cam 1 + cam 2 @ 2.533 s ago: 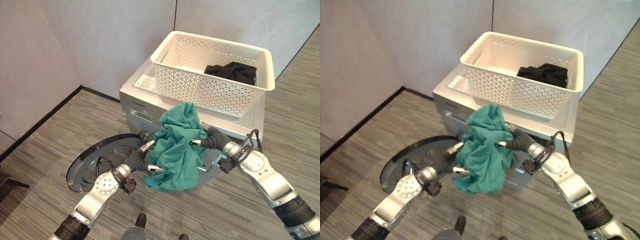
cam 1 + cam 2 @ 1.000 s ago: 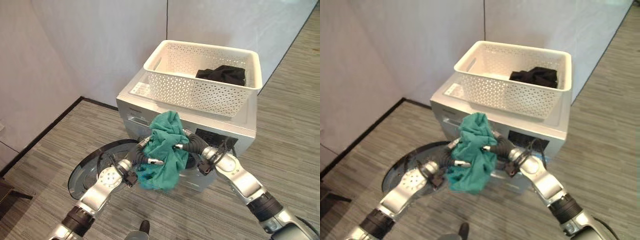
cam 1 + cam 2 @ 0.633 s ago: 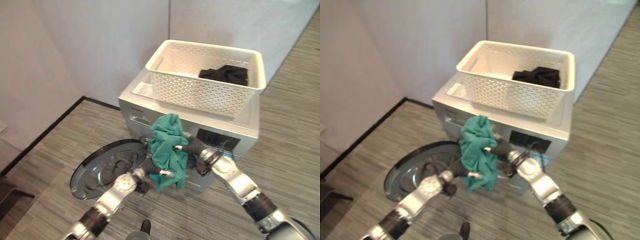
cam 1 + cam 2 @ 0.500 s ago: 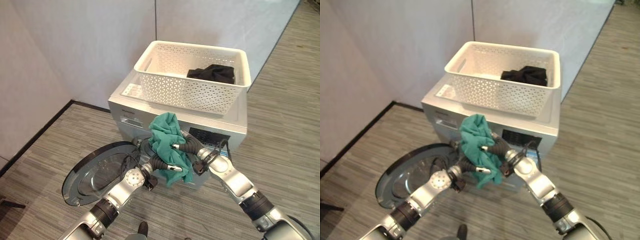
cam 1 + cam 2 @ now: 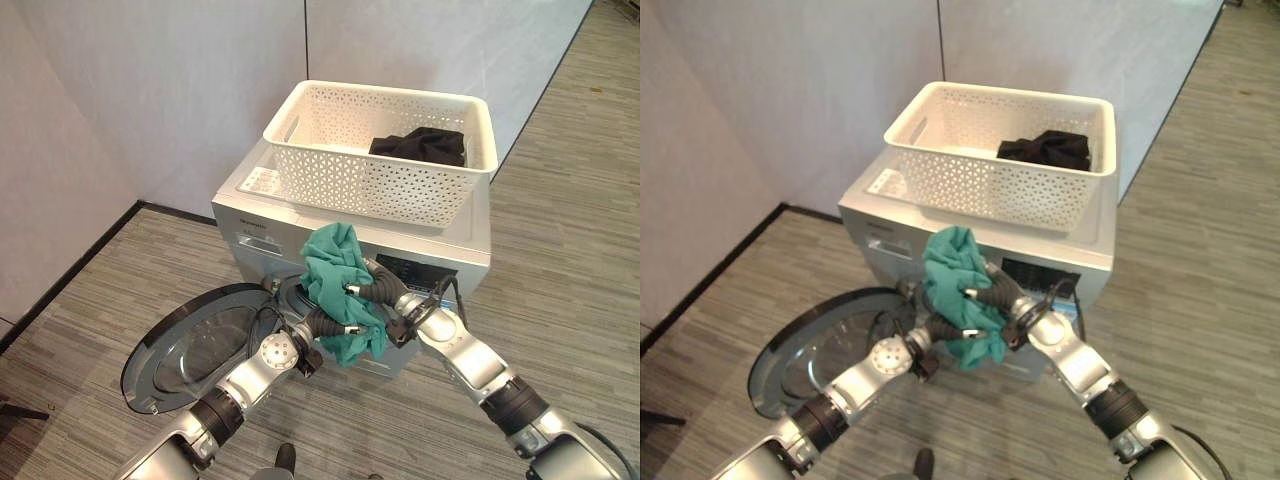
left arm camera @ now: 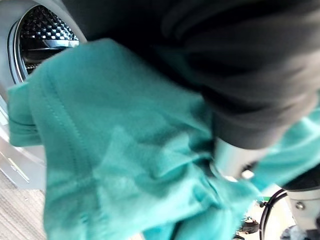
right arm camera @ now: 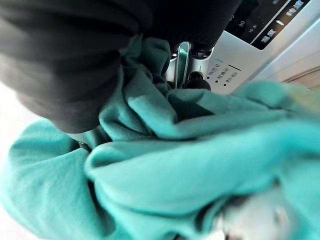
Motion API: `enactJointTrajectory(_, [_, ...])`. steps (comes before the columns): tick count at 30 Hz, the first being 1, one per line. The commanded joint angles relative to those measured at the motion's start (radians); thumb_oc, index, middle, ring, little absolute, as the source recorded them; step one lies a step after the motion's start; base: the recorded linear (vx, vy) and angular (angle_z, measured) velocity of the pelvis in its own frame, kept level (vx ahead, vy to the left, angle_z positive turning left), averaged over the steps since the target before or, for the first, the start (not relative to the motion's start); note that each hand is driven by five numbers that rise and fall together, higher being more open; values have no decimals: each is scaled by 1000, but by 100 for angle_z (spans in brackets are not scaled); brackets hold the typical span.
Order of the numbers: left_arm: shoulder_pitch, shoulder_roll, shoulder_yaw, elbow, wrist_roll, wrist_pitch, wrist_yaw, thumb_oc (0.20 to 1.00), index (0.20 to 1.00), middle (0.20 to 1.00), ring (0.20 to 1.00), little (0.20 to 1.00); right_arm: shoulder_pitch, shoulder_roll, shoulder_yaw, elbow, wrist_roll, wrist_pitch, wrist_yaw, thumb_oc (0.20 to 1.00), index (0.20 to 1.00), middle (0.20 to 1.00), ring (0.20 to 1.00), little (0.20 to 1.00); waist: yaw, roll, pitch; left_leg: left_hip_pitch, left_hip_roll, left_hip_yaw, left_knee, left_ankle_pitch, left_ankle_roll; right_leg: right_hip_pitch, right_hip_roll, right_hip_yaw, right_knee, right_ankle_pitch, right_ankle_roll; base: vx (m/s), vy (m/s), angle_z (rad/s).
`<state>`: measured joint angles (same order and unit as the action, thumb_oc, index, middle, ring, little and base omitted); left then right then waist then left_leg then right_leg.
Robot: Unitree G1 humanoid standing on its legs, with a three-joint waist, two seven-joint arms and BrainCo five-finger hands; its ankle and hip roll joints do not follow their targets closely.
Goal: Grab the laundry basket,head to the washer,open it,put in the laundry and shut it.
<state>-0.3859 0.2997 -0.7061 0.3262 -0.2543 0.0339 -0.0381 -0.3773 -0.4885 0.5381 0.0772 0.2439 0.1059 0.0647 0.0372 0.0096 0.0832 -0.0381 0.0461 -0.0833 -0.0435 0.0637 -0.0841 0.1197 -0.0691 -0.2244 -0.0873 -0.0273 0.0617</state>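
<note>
My right hand holds a bunched teal garment [image 5: 340, 290] just in front of the silver washer's [image 5: 450, 262] round opening. My left hand [image 5: 326, 326] is closing on it from below and my right hand [image 5: 386, 293] grips it from the right side, fingers curled into the cloth. The washer's round door [image 5: 195, 345] hangs open to the left. The left wrist view shows the teal garment [image 6: 115, 150] close up, with the perforated drum [image 6: 47, 37] behind it. On the washer's top stands the white perforated laundry basket [image 5: 380, 185] with a black garment [image 5: 420, 145] in its far right corner.
Grey partition walls [image 5: 150, 90] stand behind and to the left of the washer, which sits near their corner. Striped grey carpet [image 5: 570, 280] lies open to the right of the washer. The open door takes up floor space at the lower left.
My right hand has carried the teal garment down and in toward the washer's opening, and it is now more tightly bunched. The camera has moved, so the whole scene has shifted.
</note>
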Motion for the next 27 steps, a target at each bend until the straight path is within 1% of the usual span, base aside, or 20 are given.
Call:
enactJointTrajectory(1, [-137, -95, -22, 53, 74, -84, 18, 200, 200, 200, 200, 200, -55, 38, 12, -63, 42, -61, -3, 200, 200, 200, 200, 200, -1, -38, 5, -87, -42, 76, -38, 62, 29, 36, 43, 13, 19, -95, 3, 7, -4, -4])
enactJointTrajectory(6, [-99, -70, 14, 31, 89, -96, 34, 200, 200, 200, 200, 200, 18, 15, -16, -71, 20, -61, 4, 200, 200, 200, 200, 200, 1, -39, 5, -86, -43, 77, -38, 62, 28, 39, 43, 8, 18, -96, 2, 2, -2, -2])
enactJointTrajectory(7, [-87, -65, 22, 24, 92, -98, 34, 200, 200, 200, 200, 200, 32, 9, -22, -70, 17, -59, 6, 253, 253, 253, 253, 253, 1, -40, 5, -87, -43, 77, -37, 62, 28, 39, 43, 8, 18, -96, 2, 0, 0, 0])
enactJointTrajectory(8, [-77, -58, 33, 19, 96, -101, 40, 200, 200, 200, 200, 200, 49, 6, -28, -69, 15, -59, 11, 592, 592, 592, 592, 592, 1, -40, 5, -87, -43, 77, -37, 62, 27, 39, 43, 7, 17, -96, 2, 0, 0, 0])
enactJointTrajectory(9, [-76, -58, 33, 18, 96, -100, 40, 200, 200, 200, 200, 200, 50, 6, -28, -70, 15, -59, 11, 1000, 1000, 1000, 1000, 1000, 1, -40, 4, -87, -43, 77, -37, 62, 27, 39, 43, 7, 17, -96, 2, 0, 0, 0])
enactJointTrajectory(11, [-37, -42, 63, 9, 109, -107, 49, 200, 200, 200, 200, 200, 96, -6, -46, -67, 16, -56, 17, 1000, 1000, 1000, 1000, 1000, 2, -43, 5, -88, -43, 78, -37, 61, 27, 38, 43, 7, 17, -96, 1, 0, 0, 0])
enactJointTrajectory(13, [-25, -37, 71, 7, 115, -108, 47, 200, 200, 200, 200, 200, 115, -11, -55, -69, 19, -56, 19, 1000, 1000, 1000, 1000, 1000, 1, -43, 5, -88, -43, 80, -37, 62, 27, 39, 44, 7, 17, -97, 1, 0, 0, 0])
enactJointTrajectory(16, [31, -11, 110, -3, 142, -112, 48, 200, 200, 200, 200, 200, 209, -35, -102, -101, 45, -67, 32, 1000, 1000, 1000, 1000, 1000, -1, -46, 5, -87, -40, 85, -37, 62, 26, 37, 44, 6, 18, -96, 2, 0, 0, 0])
enactJointTrajectory(22, [164, 18, 179, -8, 98, -115, 10, 200, 200, 200, 200, 200, 383, -80, -195, -157, 83, -84, 93, 1000, 1000, 1000, 1000, 1000, -9, -50, 9, -86, -37, 94, -37, 62, 25, 38, 42, 5, 16, -95, 5, -3, -1, -1])
enactJointTrajectory(23, [165, 17, 178, -9, 98, -115, 10, 200, 200, 200, 200, 200, 385, -81, -196, -158, 83, -84, 94, 1000, 1000, 1000, 1000, 1000, -9, -50, 7, -86, -37, 94, -37, 62, 25, 38, 42, 5, 16, -95, 5, 0, 0, 0])
enactJointTrajectory(24, [203, 23, 206, -2, 85, -113, 2, 200, 200, 200, 200, 200, 449, -99, -235, -174, 82, -87, 111, 1000, 1000, 1000, 1000, 1000, -14, -52, 8, -87, -37, 97, -37, 62, 25, 38, 42, 4, 16, -95, 6, -28, -6, -4])
enactJointTrajectory(27, [247, 30, 239, 13, 83, -117, -3, 200, 200, 200, 200, 200, 543, -112, -293, -194, 92, -89, 134, 1000, 1000, 1000, 1000, 1000, -24, -55, 4, -88, -34, 104, -38, 63, 24, 36, 40, 5, 16, -95, 8, -38, -8, -6])
